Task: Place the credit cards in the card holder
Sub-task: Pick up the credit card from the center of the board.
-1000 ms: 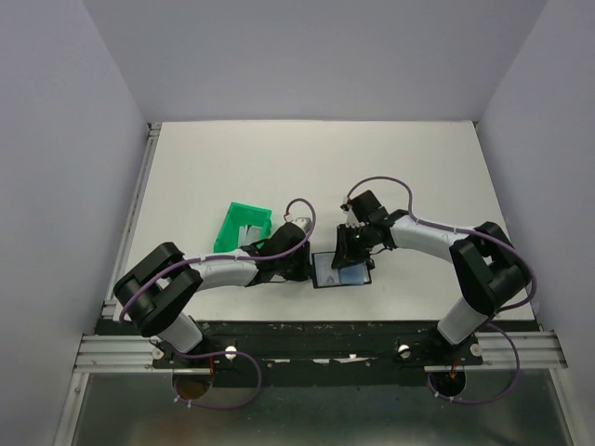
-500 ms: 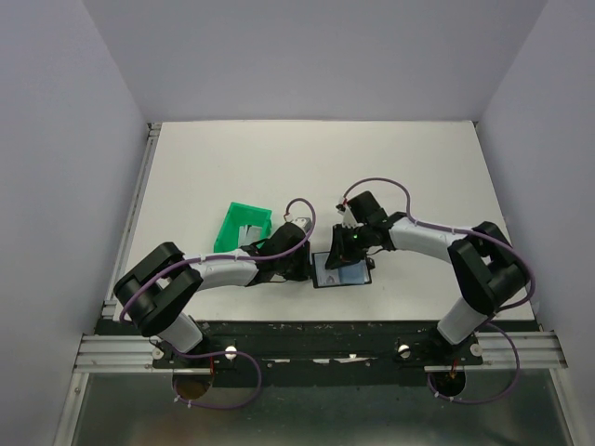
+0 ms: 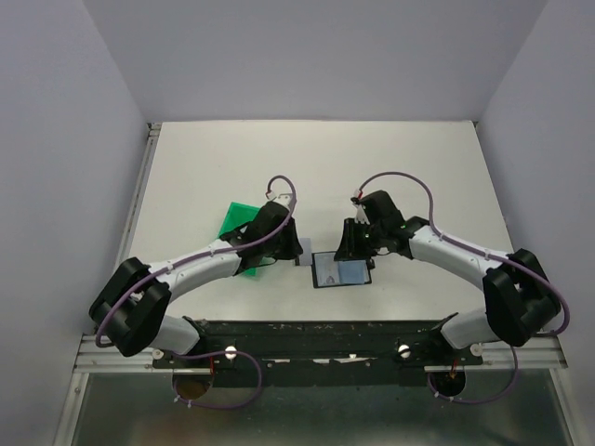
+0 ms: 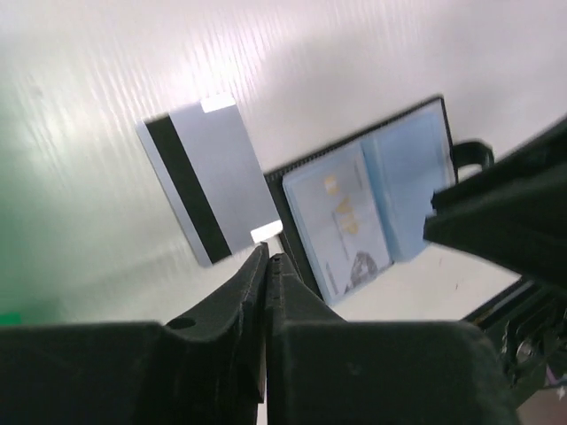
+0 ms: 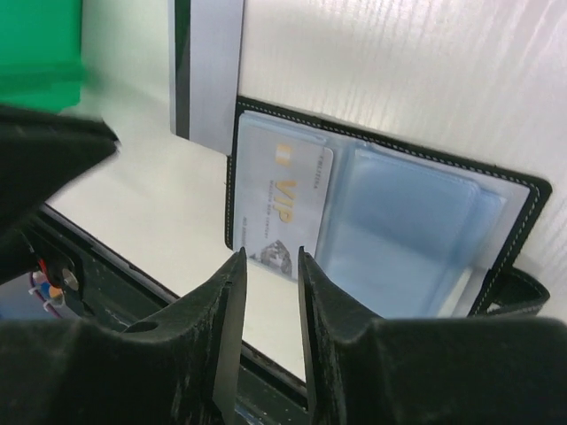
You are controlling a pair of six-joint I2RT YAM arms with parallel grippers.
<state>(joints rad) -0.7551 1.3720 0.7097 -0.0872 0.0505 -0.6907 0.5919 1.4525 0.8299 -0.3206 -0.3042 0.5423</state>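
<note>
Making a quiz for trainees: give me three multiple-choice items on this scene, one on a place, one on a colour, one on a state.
1. Relative to the card holder, the silver-grey card lies: A on top; B beside it on the table; C in a slot.
2. Its stripe is: A black; B red; C gold.
3. The card holder is: A folded shut; B lifted; C lying open.
Key: B, it lies flat by the holder's edge; A, a black band shows; C, both clear pockets show.
</note>
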